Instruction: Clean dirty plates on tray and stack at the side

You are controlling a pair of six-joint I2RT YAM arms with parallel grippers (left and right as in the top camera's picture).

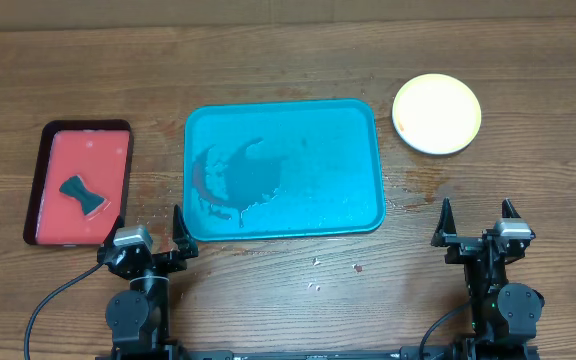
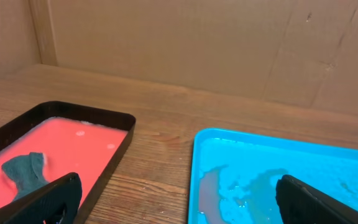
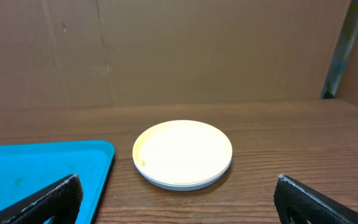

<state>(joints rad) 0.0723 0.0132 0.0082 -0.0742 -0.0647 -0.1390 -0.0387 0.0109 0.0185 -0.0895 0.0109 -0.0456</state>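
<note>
Smooth glossy plastic in the tray (image 1: 338,150), wet-filmed at its left, and in the plates (image 1: 436,113). Matt grained wood in the table (image 1: 288,50); dull dark cloth (image 1: 84,196) on the dark-rimmed red tray (image 1: 40,170).

Wooden table (image 1: 288,50). Small dark-rimmed red tray (image 1: 93,150), at 9 o'clock. Grey bow-shaped sponge (image 1: 84,197) lying in it, toward 6 o'clock. Scattered small crumbs (image 1: 317,262) at table's 6 o'clock. Cardboard wall (image 2: 197,43) at 12 o'clock.

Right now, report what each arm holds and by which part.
Nothing is held: the left gripper and the right gripper both hover empty, jaws open, touching neither tray nor plates.
</note>
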